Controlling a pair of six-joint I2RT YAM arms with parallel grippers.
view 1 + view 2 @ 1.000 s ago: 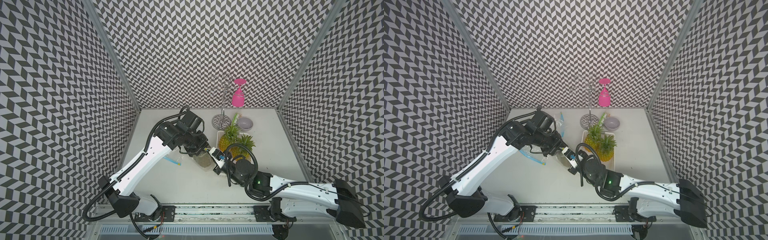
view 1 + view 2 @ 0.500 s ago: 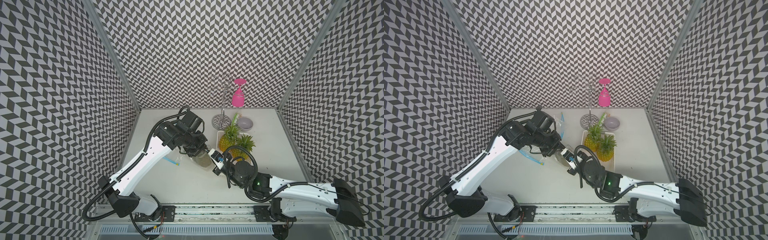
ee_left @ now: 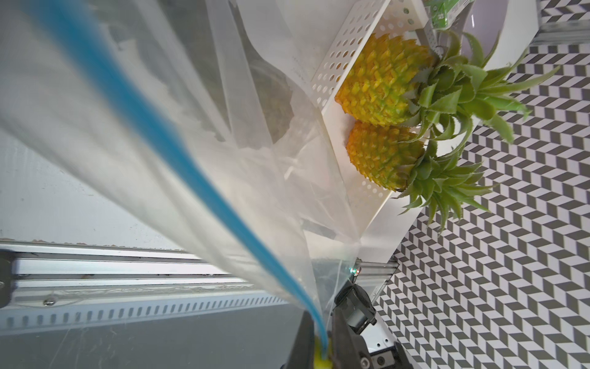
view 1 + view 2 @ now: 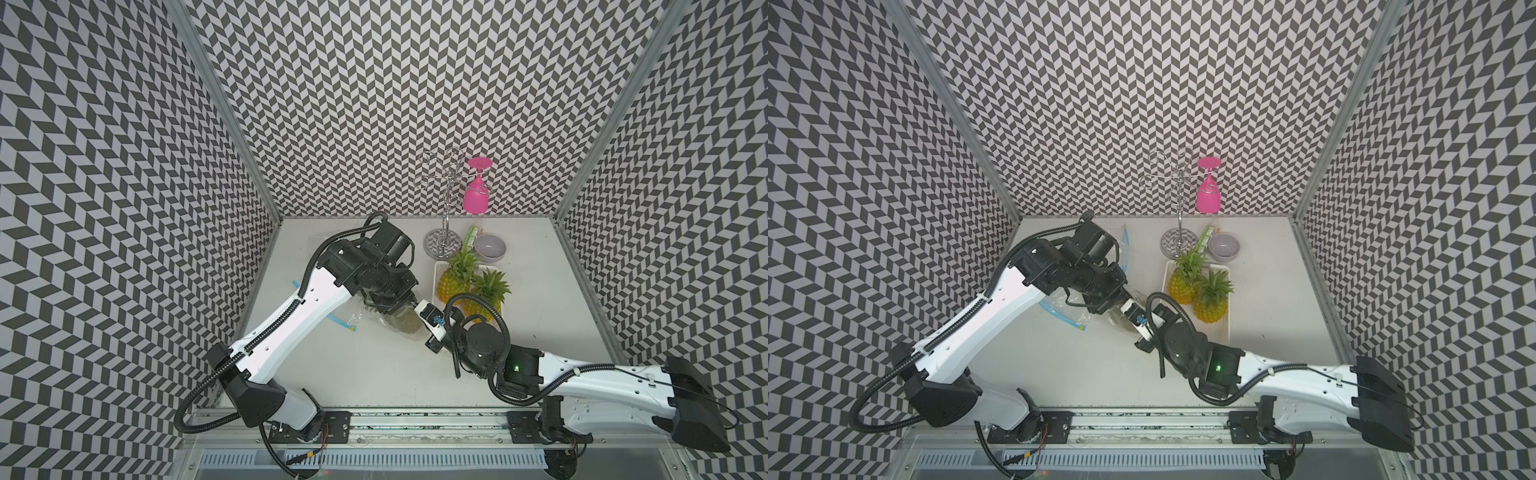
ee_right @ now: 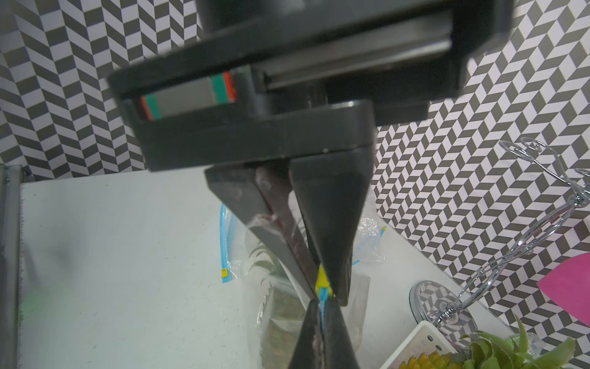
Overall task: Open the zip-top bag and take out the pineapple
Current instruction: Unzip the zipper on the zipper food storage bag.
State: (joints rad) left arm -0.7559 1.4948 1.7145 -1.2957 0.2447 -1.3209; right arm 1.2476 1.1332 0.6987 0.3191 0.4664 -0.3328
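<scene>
One zip-top bag (image 3: 223,143) is gripped twice: left claw (image 3: 321,343) closed on its yellow slider (image 5: 322,281), right claw (image 5: 323,322) closed on the blue zip (image 3: 143,127), tips nearly meeting. One pineapple (image 5: 281,310) is observed inside, beneath both claws. Two more pineapples (image 4: 1210,307) lie in one tray (image 4: 1223,332) beside the right claw.

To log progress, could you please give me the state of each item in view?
bag: pineapple inside, pinched at the zip by both grippers.
left gripper: shut on the slider.
right gripper: shut on the bag.
tray pineapples: lying in the tray.
glass: hanging upside down.
bowl: upright, empty.
spare bag: lying flat.
</scene>
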